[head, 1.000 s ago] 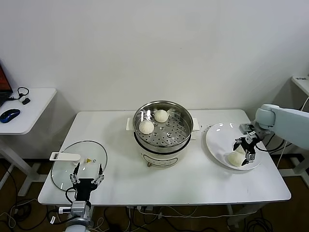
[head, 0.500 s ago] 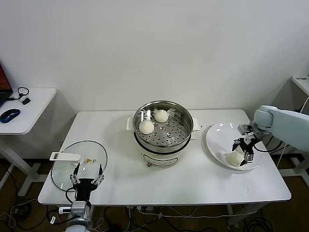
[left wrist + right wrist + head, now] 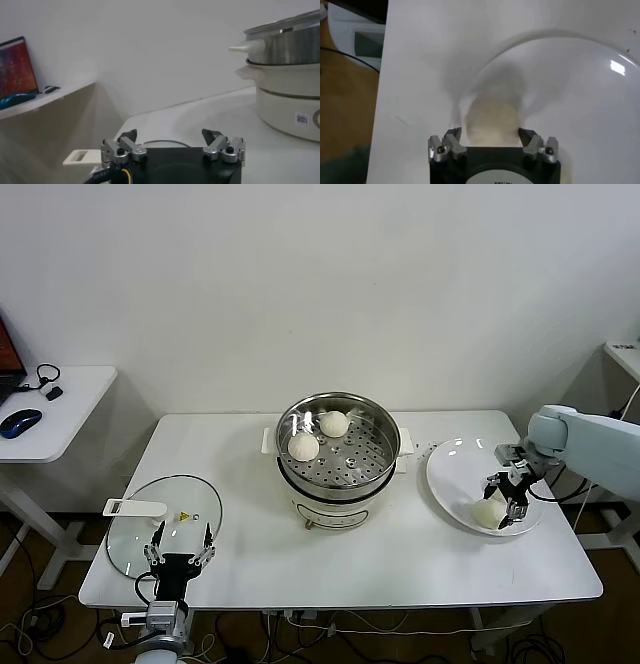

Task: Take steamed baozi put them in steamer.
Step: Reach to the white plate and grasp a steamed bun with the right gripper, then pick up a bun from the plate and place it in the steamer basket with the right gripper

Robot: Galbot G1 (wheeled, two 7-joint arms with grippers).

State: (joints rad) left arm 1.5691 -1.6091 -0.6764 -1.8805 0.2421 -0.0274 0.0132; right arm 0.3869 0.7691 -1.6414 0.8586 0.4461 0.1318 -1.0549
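Two steamed baozi (image 3: 304, 446) lie in the shiny steamer (image 3: 385, 469) at the table's middle. Another off-white baozi (image 3: 487, 512) rests on the white plate (image 3: 450, 469) to the right. My right gripper (image 3: 503, 506) is down on that plate with its jaws drawn in against the bun's two sides; in the right wrist view the baozi (image 3: 492, 120) fills the space between the fingers of the gripper (image 3: 489, 134), still resting on the plate (image 3: 580, 100). My left gripper (image 3: 181, 536) is parked open at the front left, over the glass lid.
The glass lid (image 3: 190, 494) with a white handle lies at the front left. The left wrist view shows the steamer (image 3: 285, 45) and its white pot base off to one side. A side table with a blue mouse (image 3: 20, 422) stands far left.
My right gripper has sunk slightly onto the plate and its jaws have narrowed around the baozi. The left arm has not moved.
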